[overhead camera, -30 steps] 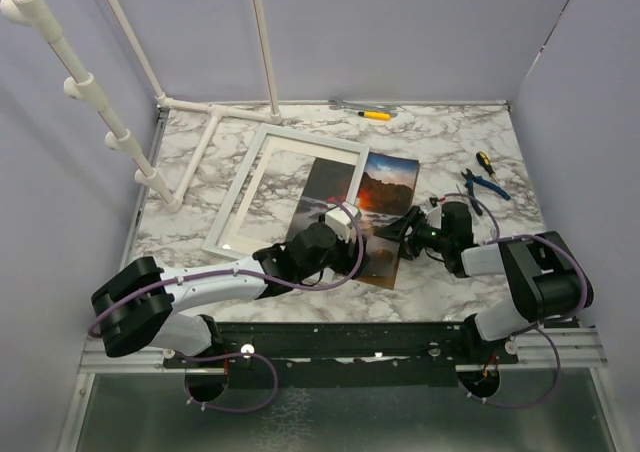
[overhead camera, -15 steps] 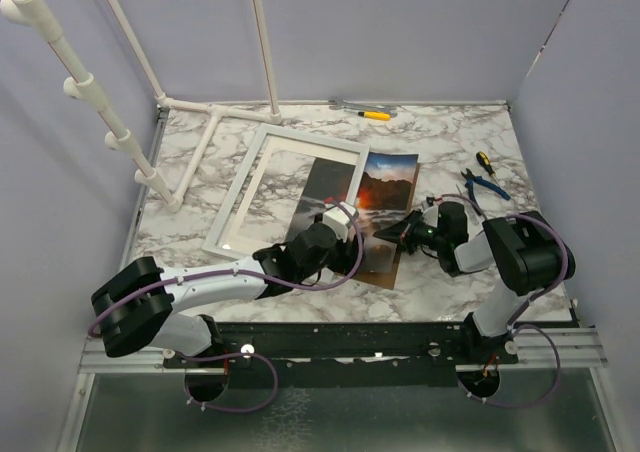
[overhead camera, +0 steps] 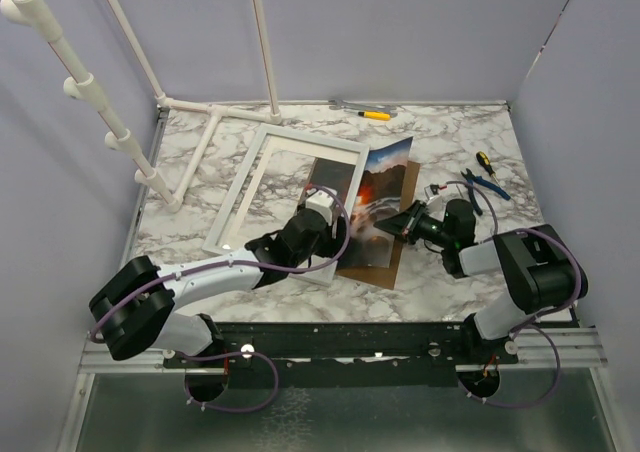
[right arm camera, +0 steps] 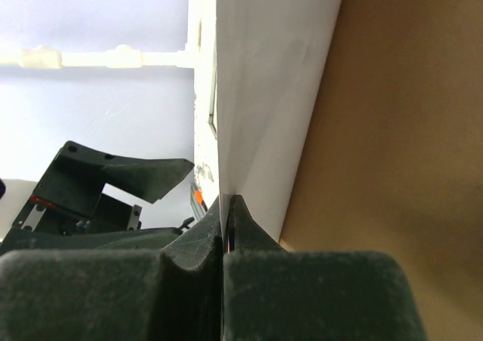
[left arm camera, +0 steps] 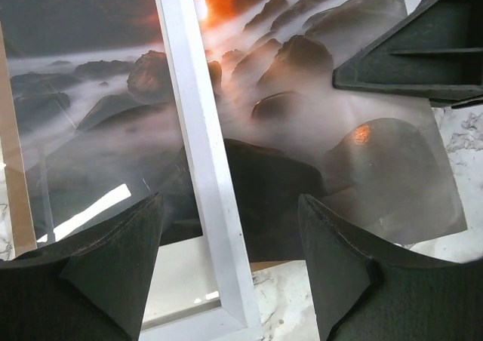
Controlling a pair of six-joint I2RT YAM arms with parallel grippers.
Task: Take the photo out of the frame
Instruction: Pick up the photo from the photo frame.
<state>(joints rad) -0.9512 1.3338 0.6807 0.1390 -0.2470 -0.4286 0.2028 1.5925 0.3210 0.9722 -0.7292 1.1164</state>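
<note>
The white frame [overhead camera: 300, 144] lies flat on the marble table, its right rail [left arm camera: 198, 152] crossing the sunset photo [overhead camera: 372, 200]. My right gripper [overhead camera: 404, 222] is shut on the photo's right edge and holds that edge tilted up off the brown backing board [overhead camera: 406, 184]. In the right wrist view the photo's white back [right arm camera: 264, 92] runs into the shut right gripper [right arm camera: 226, 209], with the board [right arm camera: 400, 130] beside it. My left gripper [left arm camera: 230, 269] stands open astride the frame's rail near its lower right corner, and the photo [left arm camera: 302, 115] spreads beyond it.
A white pipe rack [overhead camera: 190, 142] stands at the back left. Blue pliers [overhead camera: 486, 186] and a small screwdriver [overhead camera: 483, 160] lie at the right. A yellow-handled tool [overhead camera: 375, 115] rests by the back wall. The right gripper's fingers [left arm camera: 407, 47] show at the left wrist view's top right.
My right gripper closed on the photo's right edge and raised it off the backing board. My left gripper shifted up and left over the frame's right rail, still open.
</note>
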